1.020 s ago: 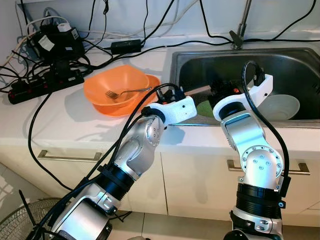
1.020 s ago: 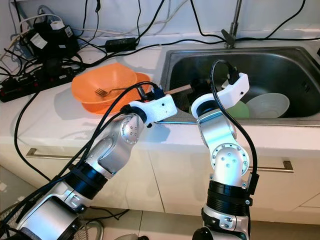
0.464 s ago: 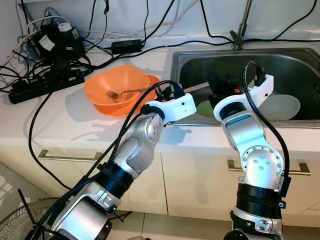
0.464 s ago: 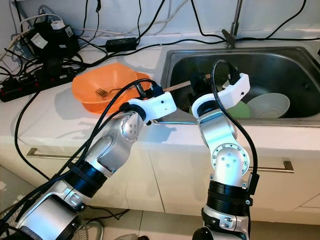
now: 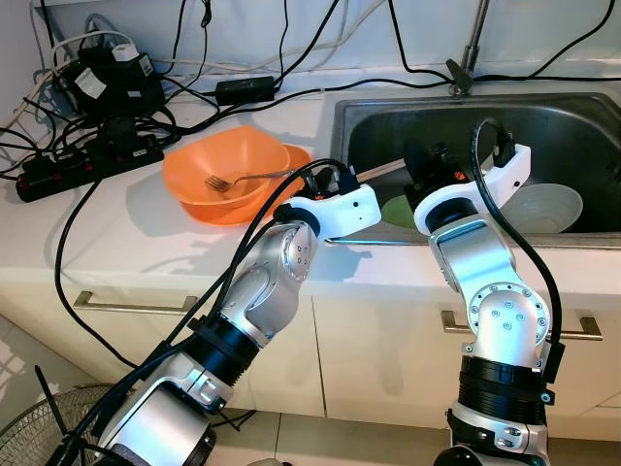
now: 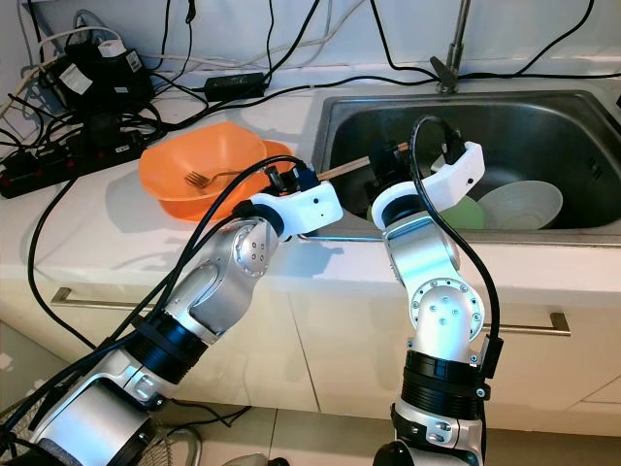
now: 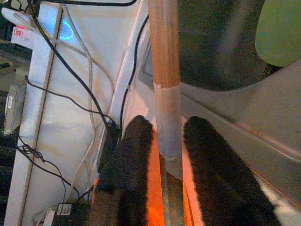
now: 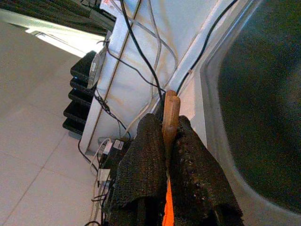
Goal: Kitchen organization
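Head camera looks down on a white kitchen counter with a steel sink (image 5: 582,121) at upper right. At frame centre both robot arms meet over the sink's left edge around a pair of wooden chopsticks (image 5: 383,171). The left gripper (image 7: 168,125) is narrow, its two black fingers closed on a taped stretch of the chopsticks. The right gripper (image 8: 165,120) is clamped on the chopsticks' rounded ends.

Compared with a second ago, the chopsticks are at about the same height above the sink rim. This suggests the chopsticks are being held nearly still between the two grippers, with putting them away not yet done.

Counted: two orange bowls (image 5: 209,160) stacked at centre left, one fork (image 5: 243,180) lying in the upper one, one white bowl (image 5: 548,209) and one green dish (image 5: 396,210) in the sink, one tap (image 5: 473,44) at the top edge
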Motion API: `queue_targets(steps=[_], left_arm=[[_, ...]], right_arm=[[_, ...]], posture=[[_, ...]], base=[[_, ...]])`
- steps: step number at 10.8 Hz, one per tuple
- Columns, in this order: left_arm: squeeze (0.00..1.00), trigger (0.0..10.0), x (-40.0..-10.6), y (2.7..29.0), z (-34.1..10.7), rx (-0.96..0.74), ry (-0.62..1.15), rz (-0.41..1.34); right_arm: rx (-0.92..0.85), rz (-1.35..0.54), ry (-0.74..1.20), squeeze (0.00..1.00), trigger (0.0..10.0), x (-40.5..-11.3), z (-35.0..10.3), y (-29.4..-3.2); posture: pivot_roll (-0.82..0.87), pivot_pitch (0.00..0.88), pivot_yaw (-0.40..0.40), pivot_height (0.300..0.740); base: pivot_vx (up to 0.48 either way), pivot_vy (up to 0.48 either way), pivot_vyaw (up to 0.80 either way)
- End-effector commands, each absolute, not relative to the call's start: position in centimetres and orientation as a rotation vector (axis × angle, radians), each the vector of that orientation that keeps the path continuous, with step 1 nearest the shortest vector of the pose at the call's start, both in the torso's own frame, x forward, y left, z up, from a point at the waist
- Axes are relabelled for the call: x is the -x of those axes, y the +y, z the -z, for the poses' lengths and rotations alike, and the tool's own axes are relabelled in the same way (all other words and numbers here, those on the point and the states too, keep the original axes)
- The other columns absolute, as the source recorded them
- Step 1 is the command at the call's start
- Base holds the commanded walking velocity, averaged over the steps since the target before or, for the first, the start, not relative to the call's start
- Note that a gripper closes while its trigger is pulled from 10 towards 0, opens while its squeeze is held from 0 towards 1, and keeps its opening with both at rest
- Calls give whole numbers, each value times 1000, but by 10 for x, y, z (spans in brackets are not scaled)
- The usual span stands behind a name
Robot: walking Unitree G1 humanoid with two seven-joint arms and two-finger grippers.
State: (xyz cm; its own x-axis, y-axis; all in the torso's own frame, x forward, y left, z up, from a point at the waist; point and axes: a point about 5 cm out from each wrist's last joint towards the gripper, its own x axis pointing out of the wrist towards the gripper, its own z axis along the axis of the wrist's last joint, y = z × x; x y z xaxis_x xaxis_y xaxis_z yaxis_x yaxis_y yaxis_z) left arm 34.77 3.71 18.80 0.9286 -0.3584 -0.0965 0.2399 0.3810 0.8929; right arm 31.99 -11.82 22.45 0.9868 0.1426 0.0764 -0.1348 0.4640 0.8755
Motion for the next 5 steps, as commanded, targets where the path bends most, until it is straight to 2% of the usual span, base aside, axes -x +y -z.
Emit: queue_targets(steps=[1, 5], left_arm=[[1000, 10000, -348, 41, -190, -1133, -120, 375], [1000, 10000, -348, 40, -191, -1142, -142, 377]], right_arm=[[-1129, -170, 22, 0, 0, -320, -222, -112], [-1150, -46, -10, 0, 0, -325, -217, -136]], posture=[[5, 0, 99, 740], [5, 0, 100, 740]], base=[[0, 0, 0], [0, 0, 0]])
